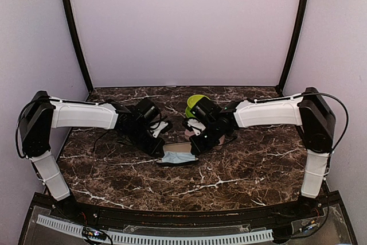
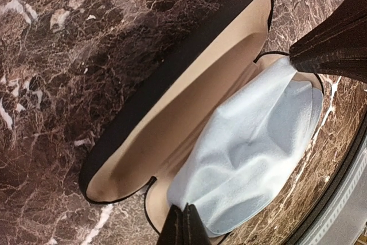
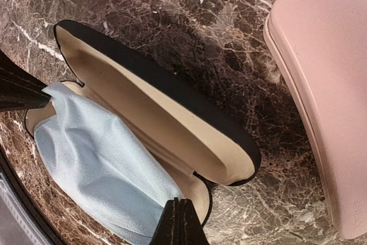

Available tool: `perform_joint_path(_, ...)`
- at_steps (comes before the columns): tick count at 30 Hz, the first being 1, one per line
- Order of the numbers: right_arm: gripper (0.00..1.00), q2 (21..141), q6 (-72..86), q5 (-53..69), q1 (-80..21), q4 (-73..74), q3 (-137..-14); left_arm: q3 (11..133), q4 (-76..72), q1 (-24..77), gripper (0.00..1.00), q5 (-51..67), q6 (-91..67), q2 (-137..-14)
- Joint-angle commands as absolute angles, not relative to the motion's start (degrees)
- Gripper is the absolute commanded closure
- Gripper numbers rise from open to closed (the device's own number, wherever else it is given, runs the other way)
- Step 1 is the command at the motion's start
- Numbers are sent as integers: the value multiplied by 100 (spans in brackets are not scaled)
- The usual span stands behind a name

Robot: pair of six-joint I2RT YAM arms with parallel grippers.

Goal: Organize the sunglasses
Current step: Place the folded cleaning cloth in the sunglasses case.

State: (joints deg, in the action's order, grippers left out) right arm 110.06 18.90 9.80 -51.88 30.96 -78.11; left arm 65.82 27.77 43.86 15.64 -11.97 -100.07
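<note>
Left fingers (image 2: 183, 229) and right fingers (image 3: 179, 222), closed, bracket the crosswise case (image 1: 178, 158).

An open black case (image 3: 160, 113), tan-lined, lies mid-frame on the marble table (image 3: 172, 4), a pale blue cloth (image 3: 97, 164) in its lower-left half. A pink case (image 3: 327, 84) sits at right, apart.
</note>
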Motion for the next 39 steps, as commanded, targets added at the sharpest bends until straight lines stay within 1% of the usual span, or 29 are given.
perform_joint_path(1,100,11125,1873,1072,-5150,3126,-7891,6469,2897,4359,97,1637,-1239,-9930)
perform_joint_path(5,95,11134,1874,1072,-5150,3146,-7918,6490,2910,4359,91,1576,-1238,-9923)
perform_joint_path(11,89,11134,1855,1072,-5150,3214,-7945,6585,2960,4359,78,1562,-1201,-9959)
perform_joint_path(13,85,11112,1859,1049,-5151,3225,-7925,6594,2971,4359,74,1530,-1175,-9960)
perform_joint_path(18,80,11050,1865,1006,-5150,3235,-7919,6618,3014,4359,70,1486,-1129,-9917)
perform_joint_path(25,80,10935,1846,1089,-5150,3091,-7927,6567,2824,4359,64,1367,-1132,-9658)
perform_joint_path(30,81,10999,1976,1369,-5142,2728,-7895,6442,2301,4359,59,1456,-1345,-9562)
perform_joint_path(35,81,11093,2191,1870,-5057,2296,-7720,6206,1675,4367,57,1731,-1648,-9672)
perform_joint_path(39,81,11182,2244,2147,-5008,2126,-7611,6133,1412,4368,57,1917,-1782,-9834)
